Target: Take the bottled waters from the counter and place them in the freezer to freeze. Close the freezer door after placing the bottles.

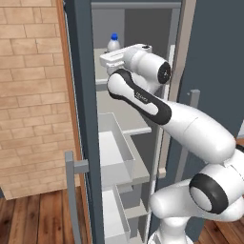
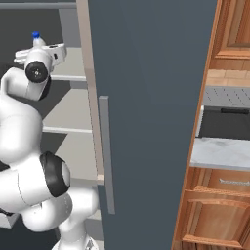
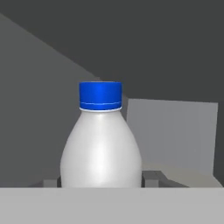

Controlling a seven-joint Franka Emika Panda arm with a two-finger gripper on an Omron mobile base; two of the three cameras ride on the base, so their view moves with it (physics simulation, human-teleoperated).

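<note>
Arm reaching deep into the open freezer, wrist level with an upper pale grey shelf. Gripper closed around the blue-capped water bottle, one dark fingertip pressed against each side of its whitish body, low down near the base. Bottle upright, blue cap on top, just beyond the white hand in the left base view and peeking above the wrist in the right base view. Cannot tell whether the bottle's base touches the shelf or hangs just above it. Behind the bottle, grey inner walls and a paler back panel of the freezer.

Lower down inside, white drawers pulled partly out, stacked one under another. Closed door on the right, dark slate-grey, with a long vertical grey bar handle. The open dark freezer door with its own grey handle on the left, next to a brick wall. Far right in the right base view, marbled counter over wooden cabinet drawers, with a black stovetop behind it.
</note>
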